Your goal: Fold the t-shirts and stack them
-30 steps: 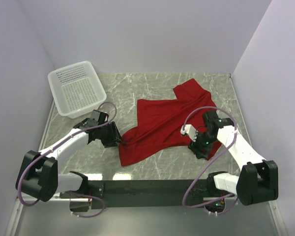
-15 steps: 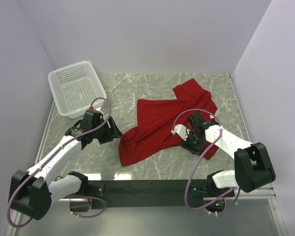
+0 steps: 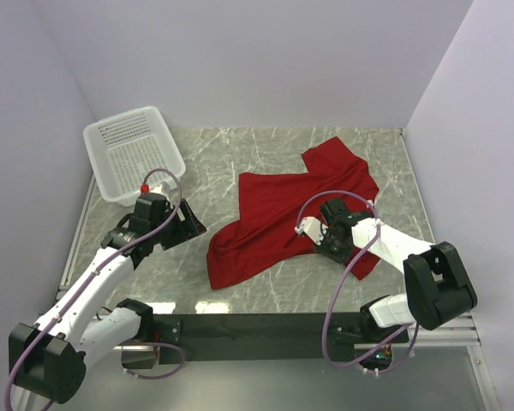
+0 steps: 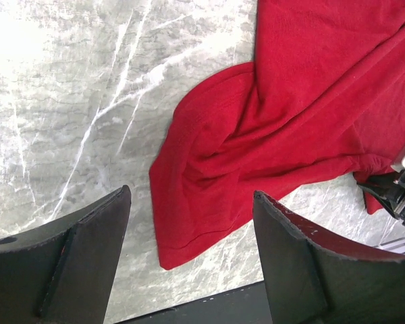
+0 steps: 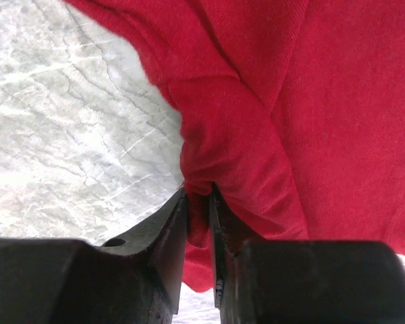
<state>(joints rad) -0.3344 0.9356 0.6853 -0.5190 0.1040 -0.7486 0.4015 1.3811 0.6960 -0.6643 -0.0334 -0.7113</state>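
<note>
My right claw (image 5: 199, 202) pinches a bunched fold at the near-right edge of the red t-shirt (image 3: 283, 205), which lies crumpled mid-table. My left claw (image 4: 190, 196) hangs wide and empty over the marble table (image 3: 265, 150), just left of it. I judge this the flattening step: next my left should take the near-left corner so both can draw the cloth flat.
</note>
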